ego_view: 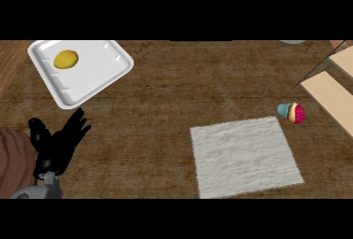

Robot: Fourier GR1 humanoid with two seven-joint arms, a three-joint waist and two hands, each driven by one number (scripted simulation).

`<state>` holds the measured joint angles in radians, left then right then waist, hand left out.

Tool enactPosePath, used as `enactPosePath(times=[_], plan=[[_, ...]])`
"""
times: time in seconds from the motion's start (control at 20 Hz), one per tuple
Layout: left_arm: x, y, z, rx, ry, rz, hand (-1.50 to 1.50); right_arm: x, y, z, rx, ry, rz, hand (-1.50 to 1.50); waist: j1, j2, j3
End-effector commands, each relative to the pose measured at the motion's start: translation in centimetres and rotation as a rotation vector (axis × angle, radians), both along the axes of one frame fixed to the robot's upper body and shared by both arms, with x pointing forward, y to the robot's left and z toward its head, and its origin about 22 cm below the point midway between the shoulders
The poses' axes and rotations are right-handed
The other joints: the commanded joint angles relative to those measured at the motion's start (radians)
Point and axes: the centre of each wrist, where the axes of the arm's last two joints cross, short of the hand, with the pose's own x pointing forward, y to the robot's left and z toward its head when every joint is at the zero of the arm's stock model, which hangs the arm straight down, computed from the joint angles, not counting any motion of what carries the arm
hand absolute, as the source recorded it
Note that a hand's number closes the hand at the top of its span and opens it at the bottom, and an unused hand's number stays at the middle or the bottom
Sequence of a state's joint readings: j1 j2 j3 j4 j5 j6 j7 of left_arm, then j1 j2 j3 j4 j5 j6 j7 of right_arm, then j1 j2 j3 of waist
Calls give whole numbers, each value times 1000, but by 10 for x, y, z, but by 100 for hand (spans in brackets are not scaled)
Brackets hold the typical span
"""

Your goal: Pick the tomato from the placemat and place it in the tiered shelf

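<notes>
The white fuzzy placemat (244, 156) lies right of centre on the brown counter, and nothing shows on it. No tomato is visible anywhere in the head view. The tiered shelf (331, 95), made of pale wood with thin dark struts, enters from the right edge. My left hand (59, 140) rests open at the lower left, fingers pointing up, far from the placemat and the shelf. It holds nothing. My right hand does not show.
A white square tray (96, 79) at the upper left holds a yellow lemon-like fruit (66, 59). A teal and pink cupcake (292, 113) lies on its side between the placemat and the shelf. A grey object (293, 42) peeks in at the top right.
</notes>
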<state>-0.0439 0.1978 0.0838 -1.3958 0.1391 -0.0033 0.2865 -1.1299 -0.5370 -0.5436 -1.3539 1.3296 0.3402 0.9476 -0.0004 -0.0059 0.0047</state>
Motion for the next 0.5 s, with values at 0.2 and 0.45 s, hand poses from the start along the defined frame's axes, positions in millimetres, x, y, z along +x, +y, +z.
enactPosePath(times=[0.2,0.45], plan=[[-3,-11,-28,-5,46,-20,0,6,-32,-3,21,79,-20,150,4,8,-6],[3,-3,-14,-11,52,5,0,11,-68,-37,25,72,-42,150,5,8,-5]])
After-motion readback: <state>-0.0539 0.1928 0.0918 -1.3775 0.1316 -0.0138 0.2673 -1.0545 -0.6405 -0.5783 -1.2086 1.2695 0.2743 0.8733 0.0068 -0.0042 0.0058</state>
